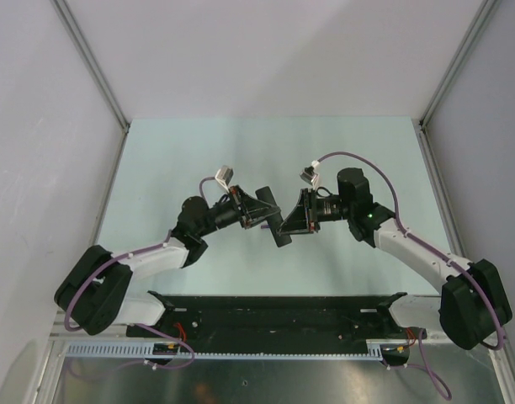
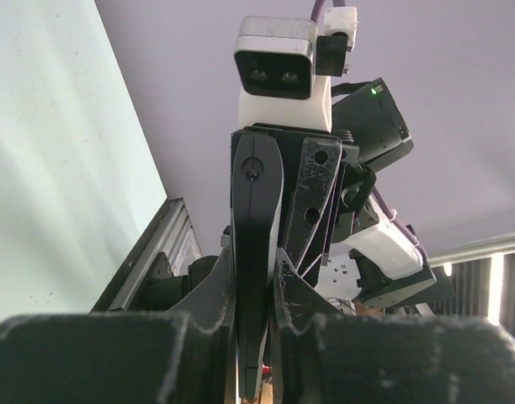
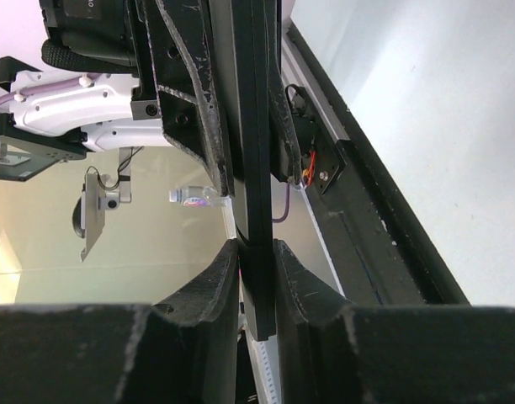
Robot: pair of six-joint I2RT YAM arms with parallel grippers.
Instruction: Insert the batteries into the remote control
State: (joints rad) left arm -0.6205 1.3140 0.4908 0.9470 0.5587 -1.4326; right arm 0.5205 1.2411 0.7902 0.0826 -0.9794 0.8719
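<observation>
my left pincer pinching tight on the slim black rectangular remote control, my right pincer gripping it too with jaws narrowly apart, both holding it above the pale green bench

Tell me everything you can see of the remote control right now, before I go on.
The remote control is a slim black bar, plastic by its look, smooth with a faint sheen. Both wrist views see it edge-on. Both grippers clamp it, pads against its flat faces: the left gripper towards one end, the right gripper towards the other. From above it is tilted, held off the table. No battery shows, and I cannot tell whether its cover is on.
</observation>
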